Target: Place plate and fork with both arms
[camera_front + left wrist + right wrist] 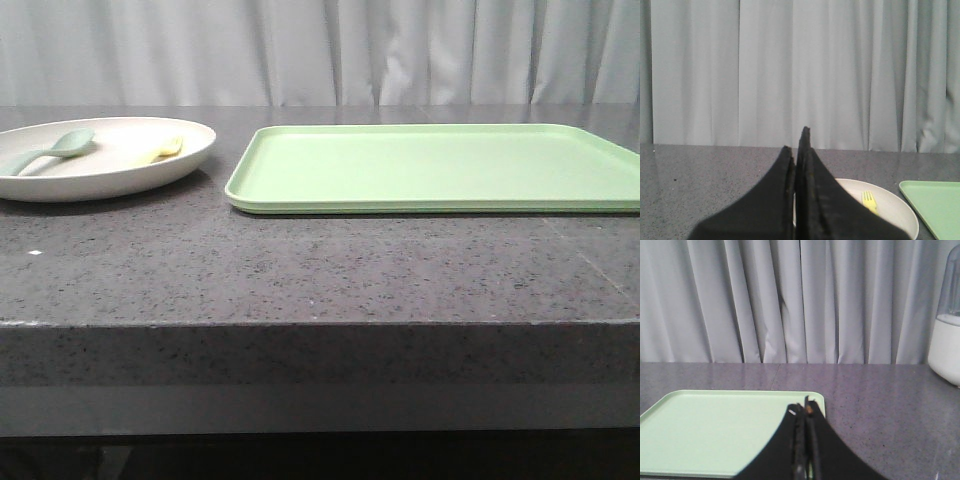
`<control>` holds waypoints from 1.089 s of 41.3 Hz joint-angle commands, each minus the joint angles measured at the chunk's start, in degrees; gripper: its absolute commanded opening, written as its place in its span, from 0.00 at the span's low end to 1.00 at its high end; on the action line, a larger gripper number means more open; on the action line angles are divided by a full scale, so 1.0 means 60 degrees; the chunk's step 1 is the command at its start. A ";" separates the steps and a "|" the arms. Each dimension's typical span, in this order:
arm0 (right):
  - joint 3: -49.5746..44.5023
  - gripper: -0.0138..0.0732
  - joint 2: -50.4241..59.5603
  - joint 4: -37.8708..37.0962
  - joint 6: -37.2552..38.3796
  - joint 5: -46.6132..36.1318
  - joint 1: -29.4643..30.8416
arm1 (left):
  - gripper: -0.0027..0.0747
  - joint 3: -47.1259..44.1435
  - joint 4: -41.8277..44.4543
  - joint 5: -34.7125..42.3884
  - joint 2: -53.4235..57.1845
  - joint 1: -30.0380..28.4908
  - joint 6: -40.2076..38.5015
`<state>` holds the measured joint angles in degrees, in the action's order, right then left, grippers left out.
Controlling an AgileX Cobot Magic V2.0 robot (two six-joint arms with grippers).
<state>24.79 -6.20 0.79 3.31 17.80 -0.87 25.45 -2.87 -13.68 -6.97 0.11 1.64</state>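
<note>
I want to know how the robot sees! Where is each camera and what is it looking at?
Front view: low, facing forward over the table; sees plate, tray; no robot parts.
Left wrist view: behind the closed left gripper; sees plate, fork, curtain.
Right wrist view: behind the closed right gripper; sees tray, curtain.
All three views share the tray.

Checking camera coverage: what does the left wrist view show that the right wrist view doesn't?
Only the left wrist view shows the plate with the fork lying in it, and the left gripper, its fingers pressed together and empty. Only the right wrist view shows the right gripper, also closed and empty, and a white container standing on the counter at the frame edge. Both show the green tray, the grey counter and the curtain behind.
</note>
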 commanded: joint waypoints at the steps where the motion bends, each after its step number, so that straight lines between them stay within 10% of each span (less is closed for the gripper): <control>1: 0.1089 0.08 -0.1102 -0.0132 -0.0104 0.0239 -0.0018 | 0.01 0.1298 -0.0065 -0.0356 -0.1062 -0.0002 -0.0005; 45: 0.1898 0.11 -0.4133 -0.0132 -0.0104 0.0614 -0.0018 | 0.02 0.1736 -0.0065 -0.0306 -0.3181 -0.0021 -0.0005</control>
<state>34.10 -30.49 0.66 3.31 26.33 -0.87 34.33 -2.87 -21.40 -25.28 -0.01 1.64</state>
